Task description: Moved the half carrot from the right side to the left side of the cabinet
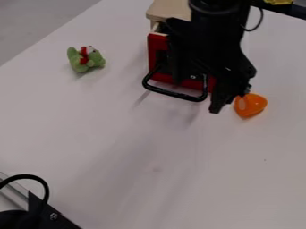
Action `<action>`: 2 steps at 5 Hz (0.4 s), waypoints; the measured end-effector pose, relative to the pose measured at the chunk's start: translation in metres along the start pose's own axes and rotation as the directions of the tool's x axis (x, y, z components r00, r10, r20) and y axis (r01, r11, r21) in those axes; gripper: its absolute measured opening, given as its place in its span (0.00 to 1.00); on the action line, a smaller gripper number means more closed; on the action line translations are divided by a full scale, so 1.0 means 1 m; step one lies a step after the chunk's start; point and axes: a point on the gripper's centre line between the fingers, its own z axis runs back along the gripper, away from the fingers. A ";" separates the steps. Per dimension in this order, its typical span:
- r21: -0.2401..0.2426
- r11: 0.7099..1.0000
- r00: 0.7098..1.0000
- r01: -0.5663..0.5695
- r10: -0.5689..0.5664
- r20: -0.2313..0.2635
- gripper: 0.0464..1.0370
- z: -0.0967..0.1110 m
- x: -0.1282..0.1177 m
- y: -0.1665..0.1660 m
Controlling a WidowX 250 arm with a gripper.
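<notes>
The black gripper [194, 94] hangs in front of the cabinet's red drawer front at the upper middle, its fingers spread apart. One finger is over the red front and the other points down at its right, close to the carrot. The orange half carrot [253, 105] lies on the white table to the right of the cabinet, with a paler patch on its left side. Part of the wooden cabinet [170, 10] shows behind the arm; its red drawer [156, 48] has a black loop handle. The arm hides much of the cabinet and drawer.
A green plush toy [87, 60] with red trim lies on the white table [108, 129] left of the cabinet. Black hardware with a cable [45, 210] stands at the lower left corner. The table's edge runs diagonally across the upper left.
</notes>
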 end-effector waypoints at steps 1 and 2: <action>-0.023 0.998 0.998 0.056 -0.056 0.014 0.95 -0.024 0.028 -0.002; -0.042 0.995 0.996 0.087 -0.086 0.031 0.95 -0.046 0.055 -0.005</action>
